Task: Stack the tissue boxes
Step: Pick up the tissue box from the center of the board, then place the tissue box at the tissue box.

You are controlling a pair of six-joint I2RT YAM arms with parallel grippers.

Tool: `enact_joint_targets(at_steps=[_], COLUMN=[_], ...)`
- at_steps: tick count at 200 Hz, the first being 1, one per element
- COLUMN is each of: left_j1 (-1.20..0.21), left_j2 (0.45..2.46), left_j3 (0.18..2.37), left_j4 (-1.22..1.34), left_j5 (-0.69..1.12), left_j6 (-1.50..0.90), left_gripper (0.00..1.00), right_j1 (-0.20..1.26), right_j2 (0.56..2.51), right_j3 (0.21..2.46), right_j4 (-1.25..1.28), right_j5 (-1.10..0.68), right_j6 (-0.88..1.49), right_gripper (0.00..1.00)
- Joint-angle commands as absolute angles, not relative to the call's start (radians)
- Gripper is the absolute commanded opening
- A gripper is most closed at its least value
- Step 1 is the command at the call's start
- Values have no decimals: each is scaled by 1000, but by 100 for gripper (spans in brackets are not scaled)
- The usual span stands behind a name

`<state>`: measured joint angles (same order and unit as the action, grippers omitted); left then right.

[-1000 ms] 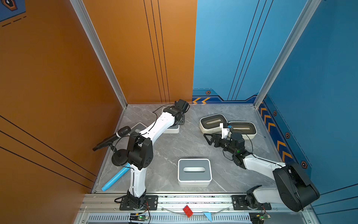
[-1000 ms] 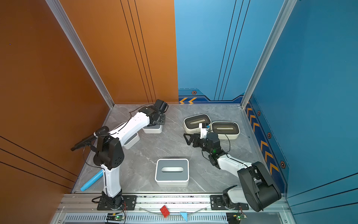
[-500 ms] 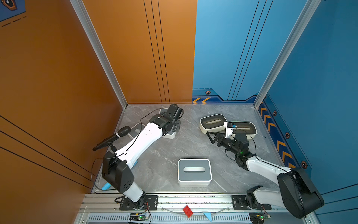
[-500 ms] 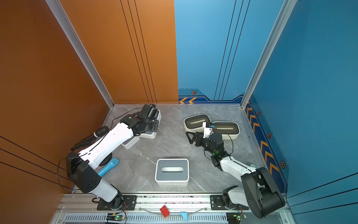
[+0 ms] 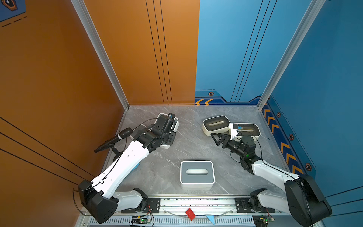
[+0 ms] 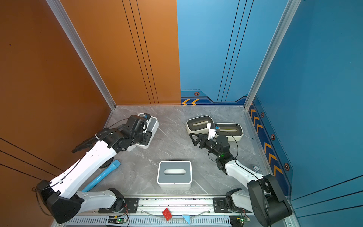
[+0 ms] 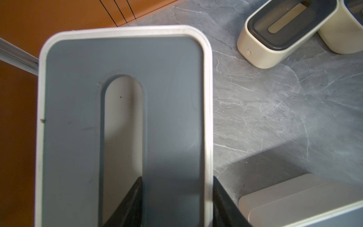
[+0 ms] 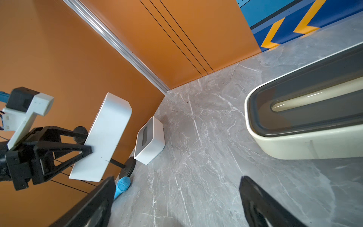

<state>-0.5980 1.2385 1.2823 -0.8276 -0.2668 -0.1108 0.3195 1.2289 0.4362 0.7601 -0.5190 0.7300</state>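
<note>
My left gripper [image 7: 176, 177] is shut on a white tissue box with a grey top [image 7: 121, 127], one finger in the lid slot and one outside the side wall. The box hangs tilted above the floor at the back left [image 5: 175, 122] [image 8: 104, 137]. Another white box [image 8: 150, 140] [image 5: 166, 146] sits on the floor just below it. A third grey-topped box [image 5: 197, 174] stands at front centre. Two cream boxes with dark tops [image 5: 216, 123] [image 5: 247, 129] lie side by side at the back right. My right gripper [image 5: 216, 139] [image 8: 176, 180] is open and holds nothing, just in front of them.
A black microphone on a round stand [image 5: 114, 141] leans by the orange left wall. A blue cylinder [image 6: 102, 176] lies on the floor under my left arm. A red block [image 5: 190, 213] rests on the front rail. Walls close off the left, back and right.
My left arm has dropped its elbow and drawn the gripper, with the grey-topped box, nearer and to the left. The right gripper has shifted slightly back toward the cream boxes, staying open.
</note>
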Motion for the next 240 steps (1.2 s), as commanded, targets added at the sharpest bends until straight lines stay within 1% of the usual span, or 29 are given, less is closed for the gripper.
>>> enact_joint_targets(at_steps=[1, 17, 32, 48, 73, 116, 145, 175, 204, 240], left_j1=[-633, -663, -688, -700, -720, -807, -834, -862, -889, -912], left_j2=[1185, 1164, 1153, 1161, 1179, 1211, 1222, 1221, 1221, 1232], left_j3=[1276, 1275, 1276, 1283, 1293, 1326, 1346, 1358, 1352, 1375], left_j4=[-818, -819, -818, -818, -819, -818, -819, -831, -855, -909], left_j5=[-230, -214, -204, -209, -150, -38, 30, 81, 103, 121], left_j6=[-44, -15, 25, 58, 89, 187, 235, 282, 327, 377], left_gripper=[43, 44, 44, 44, 44, 43, 43, 43, 43, 43], right_j1=[311, 311, 311, 313, 309, 273, 258, 253, 253, 258], right_j2=[1218, 1153, 1055, 934, 781, 621, 528, 416, 386, 375], right_j3=[455, 479, 439, 432, 394, 275, 208, 177, 162, 138], right_j4=[719, 507, 468, 336, 209, 211, 259, 243, 250, 316], right_j5=[-610, -594, -578, -566, -567, -630, -650, -648, -672, -721], right_j6=[774, 709, 693, 650, 622, 648, 687, 706, 731, 775], right_gripper=[100, 100, 100, 100, 100, 100, 100, 100, 100, 100])
